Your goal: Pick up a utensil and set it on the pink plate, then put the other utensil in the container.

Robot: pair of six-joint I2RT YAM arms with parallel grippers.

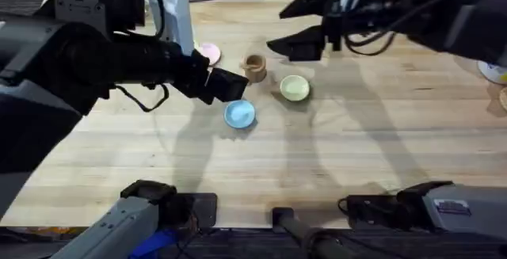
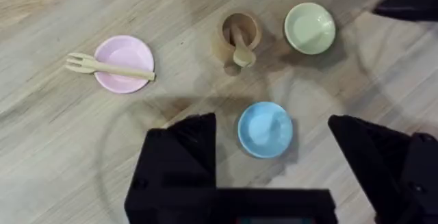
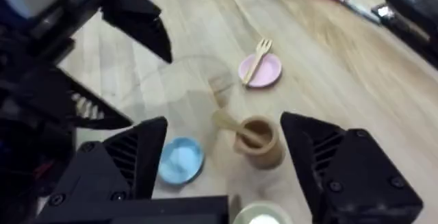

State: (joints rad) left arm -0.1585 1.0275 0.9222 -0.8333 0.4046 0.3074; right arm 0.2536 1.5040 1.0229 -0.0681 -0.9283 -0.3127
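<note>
Pale wood counter [image 2: 55, 155]: fork [image 2: 109, 68] lies across pink plate [image 2: 124, 64], spoon [image 2: 239, 46] seemingly stands in container [image 2: 238, 36]; both hands, left hand [image 2: 274, 155] and right hand [image 3: 222, 155], hover open, empty.

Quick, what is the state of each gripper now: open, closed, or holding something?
Left gripper: open, holding nothing, above the light blue plate.
Right gripper: open, holding nothing, above the container.
</note>
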